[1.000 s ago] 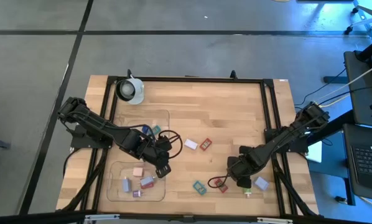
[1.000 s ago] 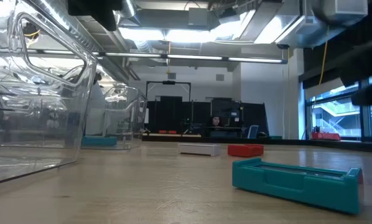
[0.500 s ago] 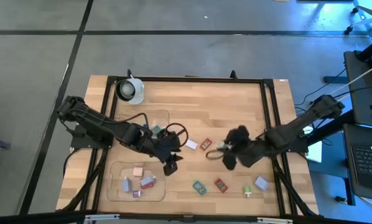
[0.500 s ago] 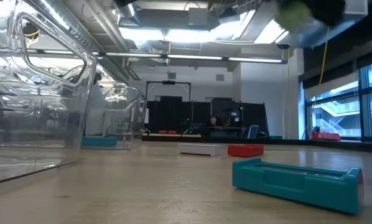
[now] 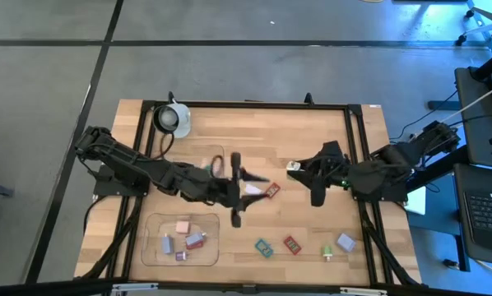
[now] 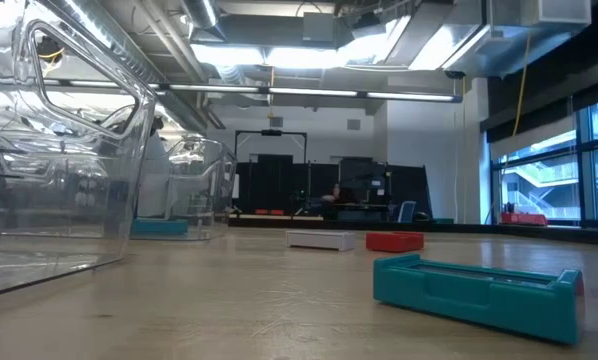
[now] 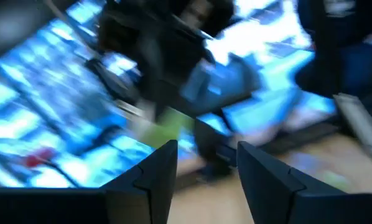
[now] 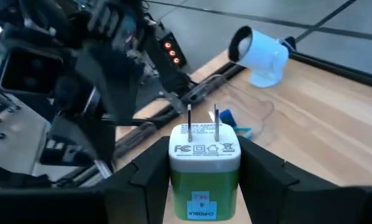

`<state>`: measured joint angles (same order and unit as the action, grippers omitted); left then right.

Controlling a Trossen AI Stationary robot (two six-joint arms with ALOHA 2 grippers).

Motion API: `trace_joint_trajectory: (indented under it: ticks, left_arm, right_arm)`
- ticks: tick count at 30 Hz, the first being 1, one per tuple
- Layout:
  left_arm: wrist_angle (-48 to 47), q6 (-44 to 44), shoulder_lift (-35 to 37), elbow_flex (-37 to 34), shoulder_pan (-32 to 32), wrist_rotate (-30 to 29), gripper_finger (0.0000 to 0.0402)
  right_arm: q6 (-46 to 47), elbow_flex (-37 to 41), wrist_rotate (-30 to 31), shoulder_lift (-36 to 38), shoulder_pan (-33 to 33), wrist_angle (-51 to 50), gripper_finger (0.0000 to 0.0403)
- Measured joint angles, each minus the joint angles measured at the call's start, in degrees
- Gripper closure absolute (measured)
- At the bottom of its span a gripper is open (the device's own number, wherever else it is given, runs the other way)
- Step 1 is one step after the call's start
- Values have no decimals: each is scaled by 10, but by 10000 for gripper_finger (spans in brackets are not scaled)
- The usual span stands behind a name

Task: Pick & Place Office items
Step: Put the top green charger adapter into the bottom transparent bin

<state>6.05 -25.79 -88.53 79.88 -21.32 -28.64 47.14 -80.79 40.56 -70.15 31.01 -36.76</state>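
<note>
The right hand (image 8: 204,186) is up over the middle of the wooden desk (image 5: 312,140), clamped on a green-and-white plug-in charger block (image 8: 204,171), prongs pointing away from the wrist. From above, that block is only a pale speck at the fingertips (image 5: 294,167).

The left hand (image 5: 234,187) sits mid-desk too, facing the right one, only slightly blurred in the high view. Its own wrist camera shows two dark fingers (image 7: 161,177) with a gap between them and nothing between the tips; everything past them is a blue blur, so it reads as parted and empty.

A small red block (image 5: 271,191) and a white flat piece (image 5: 252,191) lie just beside the left hand, partly masked by it. Near the front edge: a teal block (image 5: 263,247), another red one (image 5: 291,243), a tiny green-white piece (image 5: 327,255), a lavender block (image 5: 345,242).

The clear shallow plastic tray (image 5: 151,247) at front left holds pink and lavender pieces, too small to sort.

A white round cup-like object (image 5: 173,119) stands at the back left corner.

At desk level, neither arm shows; a red block (image 6: 474,292) runs off at the frame's right edge.
</note>
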Motion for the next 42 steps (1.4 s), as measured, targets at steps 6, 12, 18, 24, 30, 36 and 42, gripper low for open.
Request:
trace_joint_trajectory:
  ticks: [6, 12, 18, 24, 30, 36, 42]
  left_arm:
    - [117, -155, 0, 0, 0, -76, 195]
    - [151, -206, 0, 0, 6, -57, 137]
    - [152, -206, -1, 0, 9, 15, 110]
    - [165, -201, -5, 0, 16, 59, 113]
    - [163, -180, -22, 0, 13, 57, 114]
    - [168, -184, -23, 0, 3, 20, 116]
    - [169, -196, -23, 0, 0, 0, 123]
  right_arm:
    - [7, -34, -22, 0, -5, 14, 241]
    - [17, -39, -73, -1, -29, 84, 240]
    - [15, -39, -172, -11, -64, 119, 240]
    - [12, -39, -250, -35, -92, 139, 240]
    - [0, -39, -267, -45, -103, 148, 240]
    - [-16, -39, -267, -45, -103, 163, 240]
    - [-27, -39, -267, -45, -103, 175, 240]
